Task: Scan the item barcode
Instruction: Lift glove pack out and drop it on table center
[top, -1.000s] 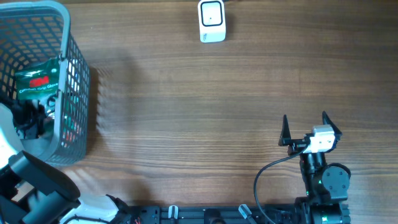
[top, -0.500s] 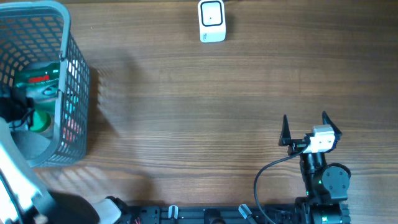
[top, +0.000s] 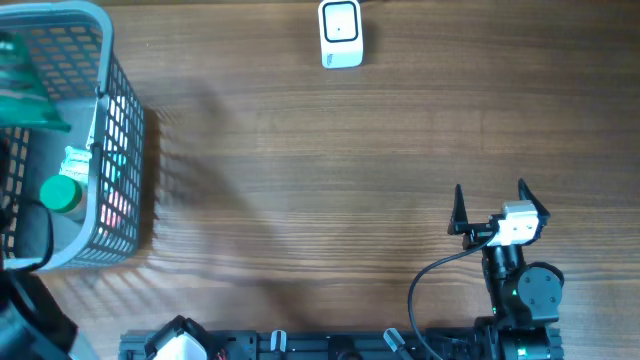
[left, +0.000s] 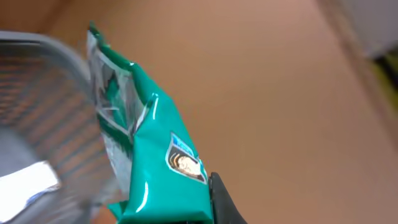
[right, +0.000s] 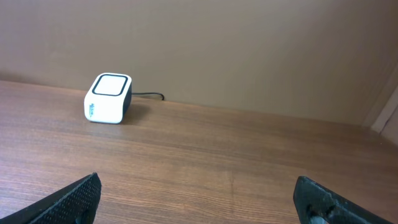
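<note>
The green packet (left: 155, 168) is shown clamped in the left fingers (left: 219, 202) only in the left wrist view, whereas overhead it is placed at upper left over the basket (top: 112, 150), with the right fingers (top: 459, 212) recorded apart at lower right.

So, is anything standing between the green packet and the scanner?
Only the basket wall beside the packet, which the left gripper holds. Past it, nothing visible lies on the table toward the scanner.
</note>
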